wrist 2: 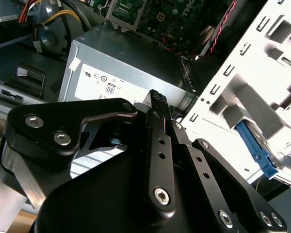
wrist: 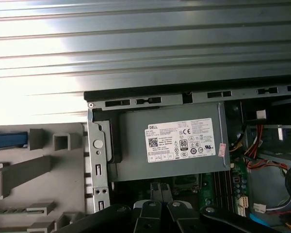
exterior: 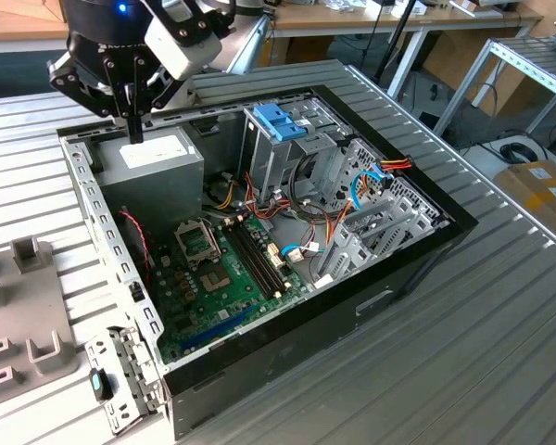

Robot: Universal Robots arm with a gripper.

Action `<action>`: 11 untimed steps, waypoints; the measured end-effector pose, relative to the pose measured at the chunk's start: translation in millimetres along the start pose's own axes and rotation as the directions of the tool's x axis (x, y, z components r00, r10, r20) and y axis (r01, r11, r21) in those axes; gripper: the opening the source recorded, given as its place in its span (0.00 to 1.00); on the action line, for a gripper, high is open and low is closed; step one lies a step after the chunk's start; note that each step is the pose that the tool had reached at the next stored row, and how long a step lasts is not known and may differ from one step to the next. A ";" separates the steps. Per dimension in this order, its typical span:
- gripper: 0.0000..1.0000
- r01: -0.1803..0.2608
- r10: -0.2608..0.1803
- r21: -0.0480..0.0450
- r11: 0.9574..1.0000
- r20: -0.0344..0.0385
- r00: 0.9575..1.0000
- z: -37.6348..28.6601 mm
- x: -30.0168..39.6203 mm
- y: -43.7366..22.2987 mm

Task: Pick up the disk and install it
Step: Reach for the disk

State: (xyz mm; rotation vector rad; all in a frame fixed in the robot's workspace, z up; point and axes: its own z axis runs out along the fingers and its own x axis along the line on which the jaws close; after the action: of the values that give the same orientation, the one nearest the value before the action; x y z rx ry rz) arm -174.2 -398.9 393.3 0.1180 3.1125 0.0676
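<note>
**Gripper (wrist 2: 157,97) over the grey box, jaws clenched on nothing**

Black fingertips, pressed together and empty, hang just above the big grey box (exterior: 153,176) inside the open computer case (exterior: 306,343). Cables crowd the drive cage (exterior: 287,158) under its blue latch (exterior: 278,120). Beside the case, the disk (wrist: 7,140) sits in a grey rack (wrist: 39,167), its blue edge cut off.

Ribbed metal tabletop (exterior: 500,306), wooden benches (exterior: 334,20) behind, seemingly grey floor (exterior: 463,130)
</note>
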 end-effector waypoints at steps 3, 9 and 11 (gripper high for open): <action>0.11 0.000 0.000 0.000 1.000 0.000 1.000 -0.1 1.0 -0.1; 0.11 0.000 0.000 0.000 1.000 0.000 1.000 -0.1 2.8 -0.2; 0.11 0.000 0.000 0.000 1.000 0.000 1.000 -0.1 3.3 -0.2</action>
State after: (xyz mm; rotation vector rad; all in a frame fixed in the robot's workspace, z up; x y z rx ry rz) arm -177.5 -398.9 393.3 0.1179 3.1125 0.0675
